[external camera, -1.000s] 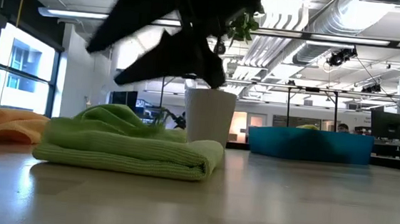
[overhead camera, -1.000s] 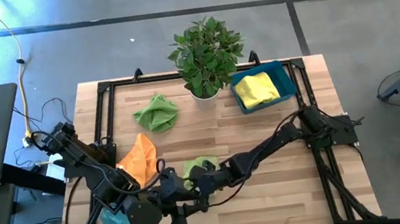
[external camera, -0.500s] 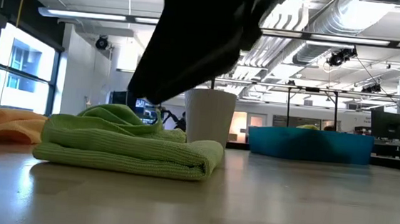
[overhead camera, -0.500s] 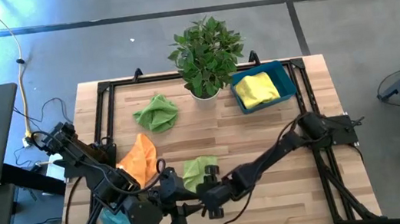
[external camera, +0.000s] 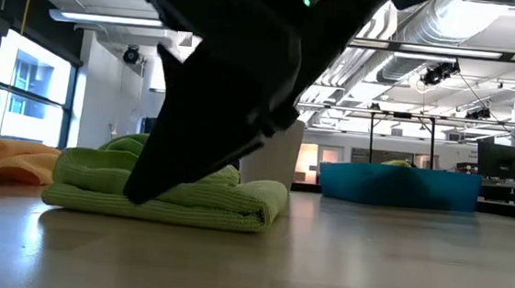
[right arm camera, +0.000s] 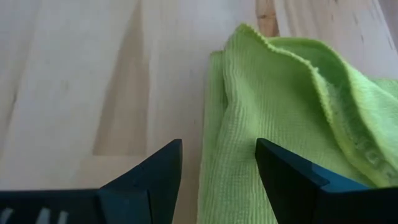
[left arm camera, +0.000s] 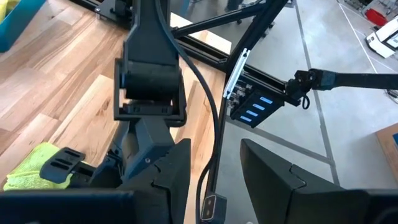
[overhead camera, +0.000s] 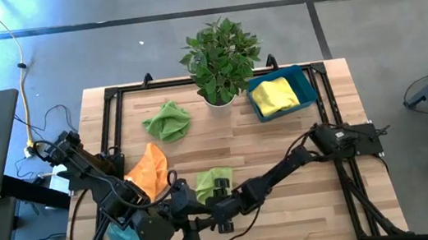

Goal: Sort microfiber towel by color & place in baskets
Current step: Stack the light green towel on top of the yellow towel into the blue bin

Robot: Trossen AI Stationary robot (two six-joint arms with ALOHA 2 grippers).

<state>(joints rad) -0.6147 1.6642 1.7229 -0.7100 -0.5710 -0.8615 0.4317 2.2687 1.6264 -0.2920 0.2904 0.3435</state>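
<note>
A folded lime-green towel [overhead camera: 214,182] lies flat on the table near its front. My right gripper [right arm camera: 217,180] is open and low at the towel's near edge [right arm camera: 214,124]. One finger stands over the towel and the other over bare wood. In the low view the right gripper [external camera: 158,178] hangs in front of the towel [external camera: 225,206]. My left gripper [left arm camera: 214,180] is open and empty near the table's front edge. The blue bin [overhead camera: 302,83] at the back right holds a yellow towel [overhead camera: 273,94]. My right gripper comes slanting down at the lime towel's near edge [right arm camera: 214,124], fingers spread. I cannot tell whether a finger touches the cloth. The towel lies flat and folded on the table.
A darker green towel [overhead camera: 167,119] lies at the back left and an orange towel [overhead camera: 147,168] at the left. A light blue towel [overhead camera: 130,239] lies under my left arm. A potted plant [overhead camera: 218,57] in a white pot stands at the back middle.
My right gripper has come down from above the lime towel to table height at the towel's near edge, shifting a little toward the table's near edge. The towel has stayed where it was.
</note>
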